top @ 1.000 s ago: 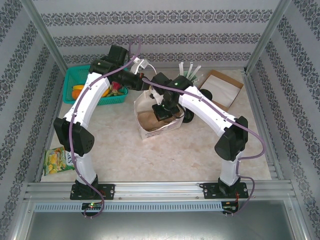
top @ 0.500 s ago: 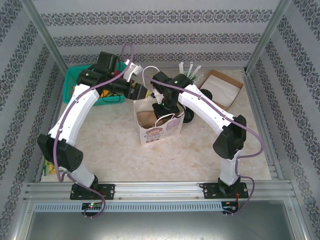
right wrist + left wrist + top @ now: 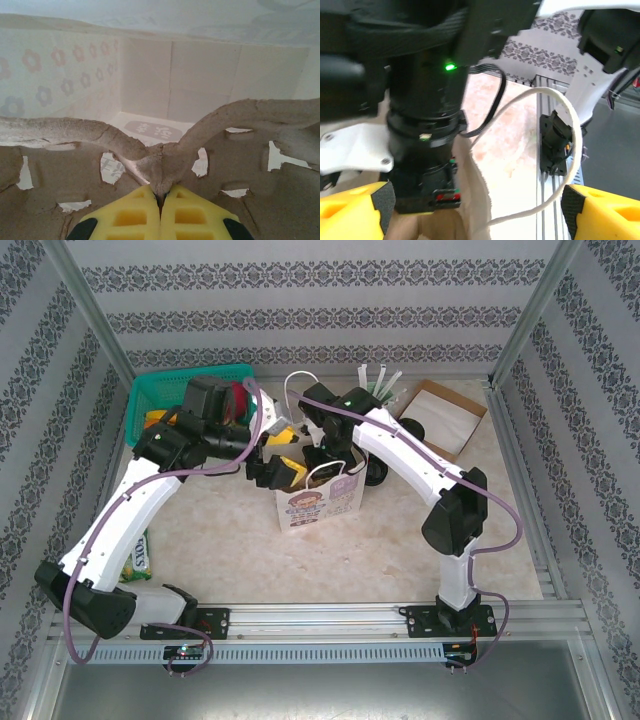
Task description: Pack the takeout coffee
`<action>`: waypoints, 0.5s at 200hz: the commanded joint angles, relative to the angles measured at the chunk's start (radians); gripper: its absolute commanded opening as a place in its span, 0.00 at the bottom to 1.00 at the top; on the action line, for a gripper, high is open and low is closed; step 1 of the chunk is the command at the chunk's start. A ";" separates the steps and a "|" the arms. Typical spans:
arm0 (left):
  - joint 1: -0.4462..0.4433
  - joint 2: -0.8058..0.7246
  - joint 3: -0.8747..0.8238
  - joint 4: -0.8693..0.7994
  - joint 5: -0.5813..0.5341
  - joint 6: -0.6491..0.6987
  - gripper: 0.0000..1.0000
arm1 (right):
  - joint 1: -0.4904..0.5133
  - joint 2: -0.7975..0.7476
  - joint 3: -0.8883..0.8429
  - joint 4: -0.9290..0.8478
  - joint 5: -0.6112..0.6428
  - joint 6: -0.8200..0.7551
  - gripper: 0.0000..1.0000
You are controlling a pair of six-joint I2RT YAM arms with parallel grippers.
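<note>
The coffee (image 3: 377, 474), as best I could tell, was the dark round thing on the table just right of the bag (image 3: 320, 505), half hidden behind the right arm and not yet packed. The bag stood upright. The left gripper (image 3: 291, 453) had let go of the bag's white cord handle (image 3: 560, 110) and its yellow fingers stood spread, with the cord looping loose between them. The right gripper (image 3: 160, 205), down inside the bag, was pressed together, pinching the middle ridge of a pulp cup carrier (image 3: 240, 130). This probably meant the bag was ready for the cup. The bag front bore a cartoon print with writing too small to read; a grey label (image 3: 150, 131) on its floor was likewise illegible.
</note>
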 commanded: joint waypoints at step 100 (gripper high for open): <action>-0.126 0.060 0.054 0.027 -0.049 0.068 0.40 | 0.012 0.045 0.051 -0.020 0.036 0.081 0.00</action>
